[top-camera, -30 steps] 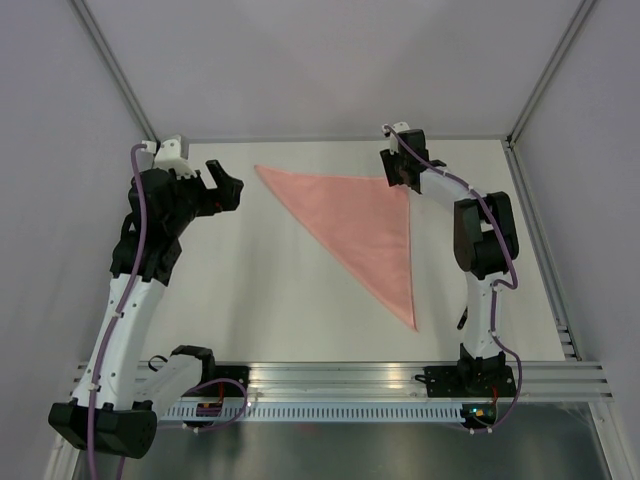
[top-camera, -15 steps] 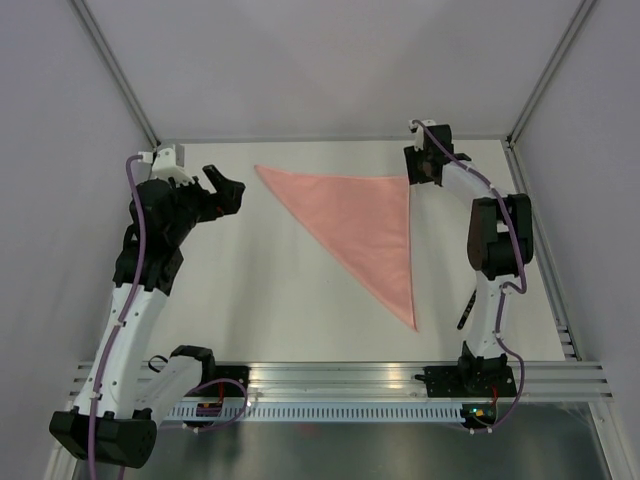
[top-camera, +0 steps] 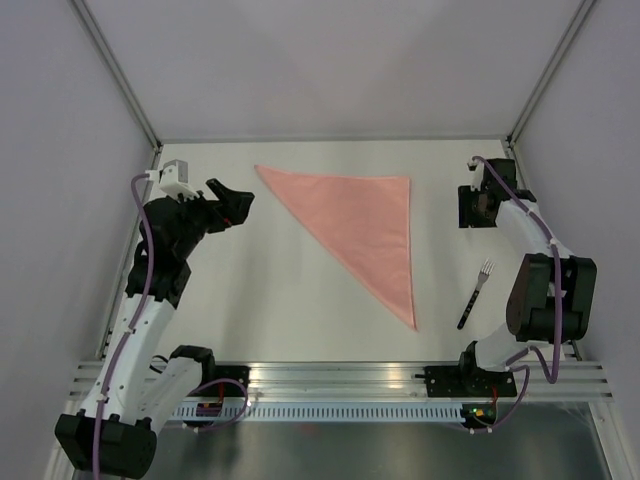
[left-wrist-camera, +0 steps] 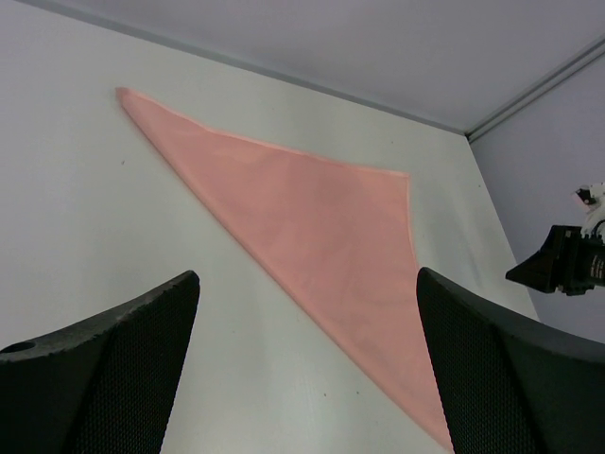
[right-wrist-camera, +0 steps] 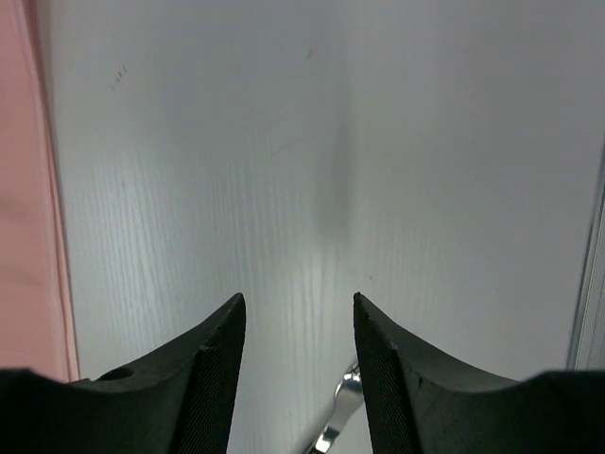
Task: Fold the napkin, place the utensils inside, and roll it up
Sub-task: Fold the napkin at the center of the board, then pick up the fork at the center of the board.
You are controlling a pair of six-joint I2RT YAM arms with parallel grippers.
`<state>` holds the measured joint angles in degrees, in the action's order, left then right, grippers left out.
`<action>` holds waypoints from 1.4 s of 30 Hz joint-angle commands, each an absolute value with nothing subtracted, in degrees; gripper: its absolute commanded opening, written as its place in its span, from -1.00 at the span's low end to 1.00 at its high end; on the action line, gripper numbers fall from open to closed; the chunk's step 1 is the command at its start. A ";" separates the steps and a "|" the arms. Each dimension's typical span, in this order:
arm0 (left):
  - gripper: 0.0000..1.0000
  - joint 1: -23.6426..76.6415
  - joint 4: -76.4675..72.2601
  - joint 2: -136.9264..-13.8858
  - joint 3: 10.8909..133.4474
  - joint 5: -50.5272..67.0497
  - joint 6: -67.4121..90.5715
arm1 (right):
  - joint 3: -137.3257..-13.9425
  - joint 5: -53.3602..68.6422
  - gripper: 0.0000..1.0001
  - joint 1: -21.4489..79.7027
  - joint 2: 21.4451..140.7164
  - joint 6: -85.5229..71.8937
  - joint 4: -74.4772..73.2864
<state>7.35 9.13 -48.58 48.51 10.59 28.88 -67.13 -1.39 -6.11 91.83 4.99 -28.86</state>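
The salmon-pink napkin (top-camera: pixel 365 225) lies flat, folded into a triangle with one long point toward the near edge; it also fills the middle of the left wrist view (left-wrist-camera: pixel 312 218). The fork (top-camera: pixel 474 295), silver tines and black handle, lies on the table right of the napkin's near point. My left gripper (top-camera: pixel 237 203) hovers wide open left of the napkin, nothing between its fingers (left-wrist-camera: pixel 307 274). My right gripper (top-camera: pixel 476 210) hangs open at the far right, beyond the fork and off the cloth. In the right wrist view (right-wrist-camera: pixel 299 298) only the fork's metal neck (right-wrist-camera: pixel 342 407) shows below the fingers.
A raised metal rail (top-camera: pixel 540 240) borders the table's right side, close to the right arm. Grey walls enclose the back and both sides. The napkin's straight right edge (right-wrist-camera: pixel 28 236) runs down the left of the right wrist view.
The right arm has swung from the napkin's far right corner out to the right side, uncovering the fork. The left gripper has drifted slightly rightward and nearer.
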 commanded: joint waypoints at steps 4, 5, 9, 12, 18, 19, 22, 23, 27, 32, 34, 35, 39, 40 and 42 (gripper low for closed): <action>0.99 7.12 0.36 -47.90 44.22 16.17 34.98 | -62.06 -1.23 0.11 -10.10 87.54 12.47 -42.79; 0.99 7.12 0.35 -48.07 43.77 16.61 35.15 | -61.70 -0.45 0.11 -10.54 87.19 13.87 -44.80; 0.99 7.12 -2.90 -48.51 41.84 16.79 35.24 | -60.12 2.28 0.11 -12.56 86.57 20.90 -49.21; 0.99 7.03 -4.22 -48.86 40.78 16.87 35.33 | -59.94 5.00 0.11 -12.66 86.48 23.64 -52.64; 0.99 7.12 -5.18 -49.74 40.34 17.14 34.72 | -56.09 3.01 -0.01 -12.74 85.35 33.21 -56.16; 0.99 7.03 -5.27 -49.92 40.34 17.14 34.54 | -55.29 2.29 -0.01 -12.83 84.82 35.92 -56.16; 0.99 7.12 -5.45 -50.27 40.60 17.05 34.10 | -52.48 -1.39 -0.01 -13.10 81.66 39.45 -55.72; 0.99 7.12 -5.54 -50.36 40.61 17.05 34.01 | -51.86 -1.93 -0.03 -13.44 81.13 41.55 -55.72; 0.99 7.12 -6.15 -50.98 40.43 16.87 34.01 | -49.40 -3.51 -0.11 -13.97 79.63 44.38 -55.72; 0.99 7.12 -6.50 -51.51 40.25 16.96 34.01 | -46.41 -7.55 -0.18 -14.76 79.36 46.75 -52.04; 0.99 7.12 -6.50 -51.42 40.34 16.79 33.93 | -46.23 -7.47 -0.21 -14.94 80.06 46.76 -51.42; 0.99 7.03 -6.50 -51.24 40.34 16.79 33.84 | -46.14 -7.12 -0.22 -15.03 80.42 46.67 -51.24; 0.99 7.12 -6.15 -51.07 40.69 16.70 33.66 | -45.70 -6.86 -0.24 -15.03 81.91 46.32 -49.23; 0.99 7.03 -6.07 -51.06 40.78 16.61 33.58 | -45.44 -6.77 -0.24 -15.03 82.09 46.23 -48.87; 0.99 7.12 -5.89 -50.98 40.78 16.44 33.49 | -45.35 -6.33 -0.24 -15.03 83.22 45.97 -48.08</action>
<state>7.35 -3.60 -51.48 40.40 15.62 33.08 -45.67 0.58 -14.81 81.87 45.52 -48.45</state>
